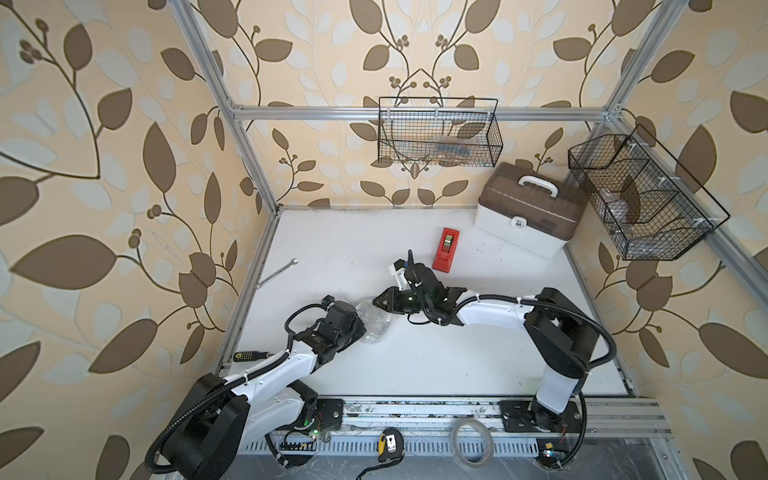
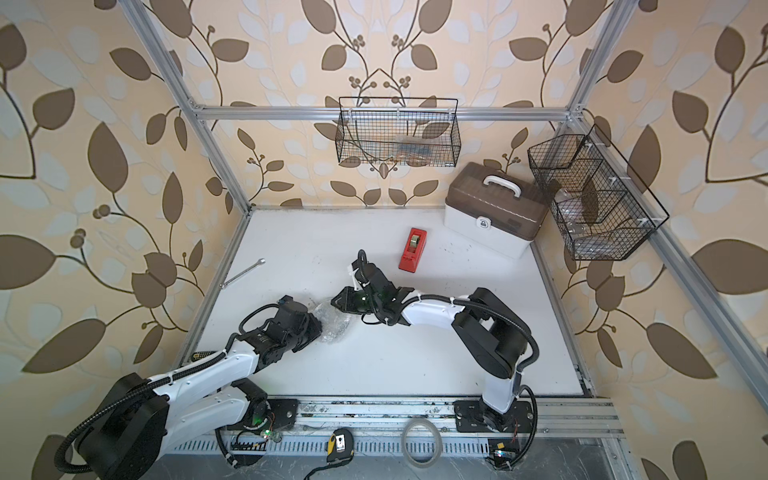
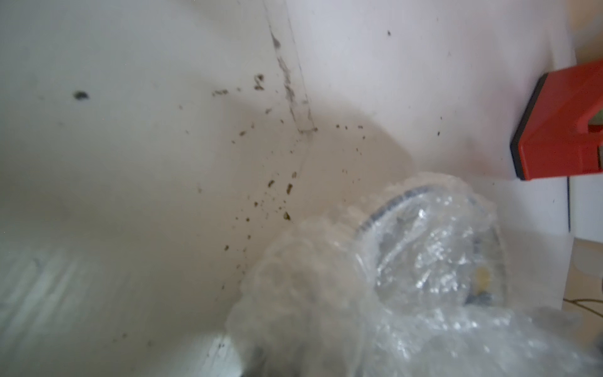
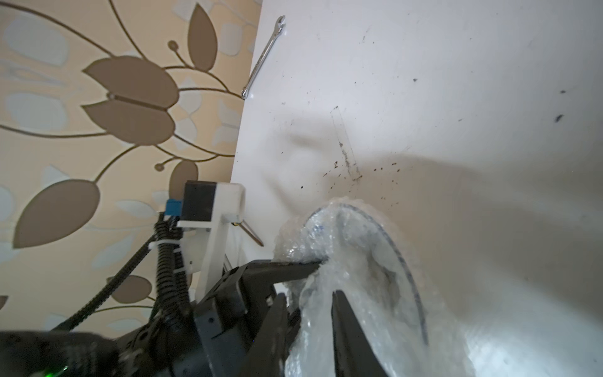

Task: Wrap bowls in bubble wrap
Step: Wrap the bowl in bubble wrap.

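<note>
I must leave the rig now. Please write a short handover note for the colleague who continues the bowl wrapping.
Left gripper: shut on the bubble wrap.
Right gripper: fingers apart around a fold of it.
Bowl: inside the wrap, rim showing through.
Done: wrap gathered around the bowl.
To do: close the loose folds, probably tape them; the red tape dispenser stands beyond the right gripper.

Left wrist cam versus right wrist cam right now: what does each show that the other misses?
Only the left wrist view: the red tape dispenser. Only the right wrist view: the wrench near the table edge, the wallpapered wall, the left gripper pinching the bubble wrap, and the right gripper with its fingers open astride a fold of it. Both: the bowl bundled in the wrap, and the speckled white table.
</note>
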You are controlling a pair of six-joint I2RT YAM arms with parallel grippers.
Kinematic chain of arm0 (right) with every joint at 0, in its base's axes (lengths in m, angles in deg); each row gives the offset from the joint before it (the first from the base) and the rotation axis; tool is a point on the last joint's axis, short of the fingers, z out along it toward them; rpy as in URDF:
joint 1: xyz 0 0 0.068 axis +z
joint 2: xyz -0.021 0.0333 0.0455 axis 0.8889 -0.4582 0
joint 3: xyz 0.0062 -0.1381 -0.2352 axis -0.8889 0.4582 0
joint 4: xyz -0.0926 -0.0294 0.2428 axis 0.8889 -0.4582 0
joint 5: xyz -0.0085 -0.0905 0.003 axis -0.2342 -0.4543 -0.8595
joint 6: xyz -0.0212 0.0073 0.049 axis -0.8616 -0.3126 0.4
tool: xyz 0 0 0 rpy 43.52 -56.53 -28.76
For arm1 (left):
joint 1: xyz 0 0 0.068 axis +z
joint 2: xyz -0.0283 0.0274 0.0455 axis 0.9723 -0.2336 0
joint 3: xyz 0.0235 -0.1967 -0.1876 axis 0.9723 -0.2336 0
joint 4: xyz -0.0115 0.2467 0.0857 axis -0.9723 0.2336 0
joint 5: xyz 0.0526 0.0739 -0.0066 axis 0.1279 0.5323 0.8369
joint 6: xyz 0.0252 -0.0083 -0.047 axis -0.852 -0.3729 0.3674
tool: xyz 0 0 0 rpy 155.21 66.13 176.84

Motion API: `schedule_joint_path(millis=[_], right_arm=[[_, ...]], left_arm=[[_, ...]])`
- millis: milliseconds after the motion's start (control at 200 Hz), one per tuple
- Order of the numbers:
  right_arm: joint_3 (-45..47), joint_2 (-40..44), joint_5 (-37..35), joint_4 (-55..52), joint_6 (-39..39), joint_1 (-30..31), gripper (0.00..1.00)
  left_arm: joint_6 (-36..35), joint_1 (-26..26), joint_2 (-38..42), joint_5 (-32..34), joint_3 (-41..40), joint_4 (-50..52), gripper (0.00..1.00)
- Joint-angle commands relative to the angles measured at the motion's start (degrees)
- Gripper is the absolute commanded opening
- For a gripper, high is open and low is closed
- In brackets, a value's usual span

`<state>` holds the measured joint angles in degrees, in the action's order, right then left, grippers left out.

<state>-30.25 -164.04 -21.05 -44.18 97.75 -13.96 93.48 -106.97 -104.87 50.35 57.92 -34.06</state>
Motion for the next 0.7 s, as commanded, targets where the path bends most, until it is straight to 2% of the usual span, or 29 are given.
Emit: schedule_joint_path(millis=[0,255,390,630,695], right_arm=[[3.8,6.5,0.8,-1.0,-4.4,-1.1,0.26],[12.7,20.5,-1.6,-12.1,-12.1,-2.2,0.26],[16.5,24.8,-1.7,-16.1,-14.5,-0.3,0.26],[14.9,20.9,-2.8,-18.2,-16.7,6.2,0.26],[13.7,19.8,-3.9,-18.7,-17.2,7.8,0.29]], left_arm=[[-3.0,-3.5,-0.2,-1.4,3.8,3.6,0.00],[-4.9,-7.8,-3.8,-3.3,4.5,2.2,0.00],[-5.0,-10.1,-4.9,-3.6,4.9,1.4,0.00],[-7.2,-13.0,-8.8,-3.5,6.5,1.4,0.00],[-7.0,-12.9,-8.5,-3.5,6.3,1.1,0.00]])
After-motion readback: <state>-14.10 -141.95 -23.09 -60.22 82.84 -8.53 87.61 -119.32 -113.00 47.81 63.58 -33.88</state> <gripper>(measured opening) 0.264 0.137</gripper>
